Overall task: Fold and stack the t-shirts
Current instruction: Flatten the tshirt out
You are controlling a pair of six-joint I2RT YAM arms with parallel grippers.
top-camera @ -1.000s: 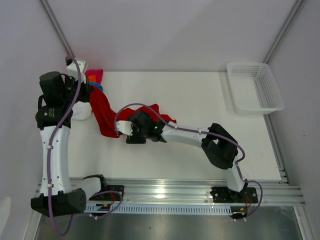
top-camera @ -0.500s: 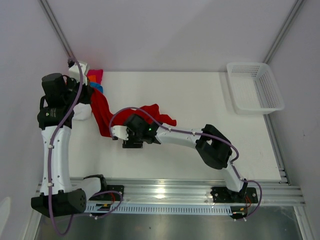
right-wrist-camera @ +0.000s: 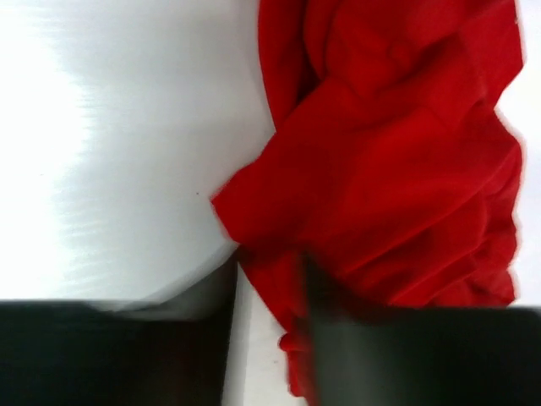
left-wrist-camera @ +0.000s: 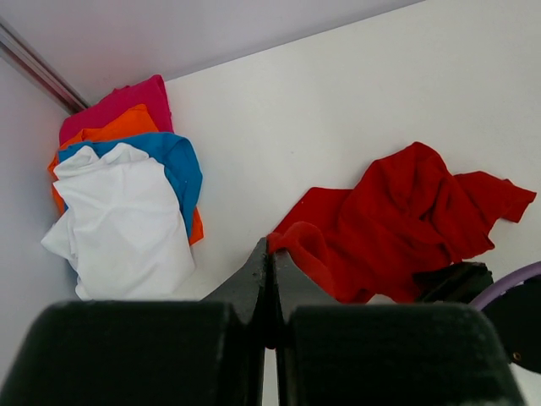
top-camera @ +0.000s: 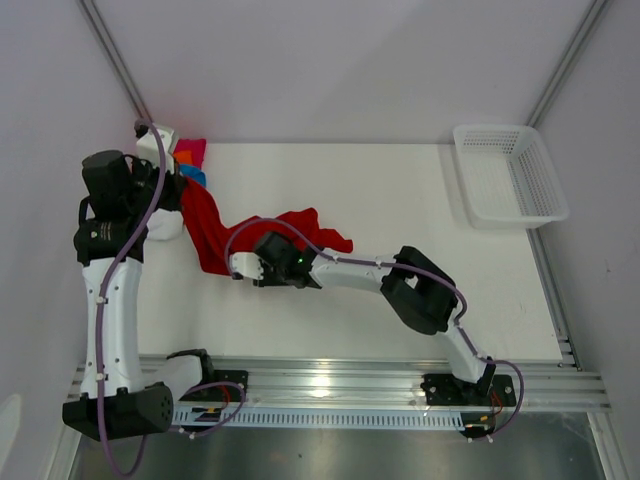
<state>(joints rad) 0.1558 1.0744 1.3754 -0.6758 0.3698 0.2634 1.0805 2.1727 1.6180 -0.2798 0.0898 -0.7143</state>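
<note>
The red t-shirt (top-camera: 208,232) lies crumpled on the white table (top-camera: 400,200), stretched from the left arm down and right. My left gripper (left-wrist-camera: 270,247) is shut on a fold of the red t-shirt (left-wrist-camera: 397,220) and holds that edge up. My right gripper (top-camera: 236,267) sits low at the middle of the shirt's near edge. In the right wrist view its jaws (right-wrist-camera: 269,279) still stand apart, with the red t-shirt's (right-wrist-camera: 397,152) edge running between them against the right finger. A pile of white (left-wrist-camera: 118,224), blue (left-wrist-camera: 182,165), orange (left-wrist-camera: 110,131) and pink (left-wrist-camera: 127,100) t-shirts sits at the back left corner.
A white mesh basket (top-camera: 510,175) stands at the table's back right edge. Walls close off the left and the back. The metal rail with both arm bases (top-camera: 330,385) runs along the near edge.
My right gripper has come down to the red t-shirt's near edge, and its jaws have narrowed around the edge. The left gripper has stayed shut and nearly still.
</note>
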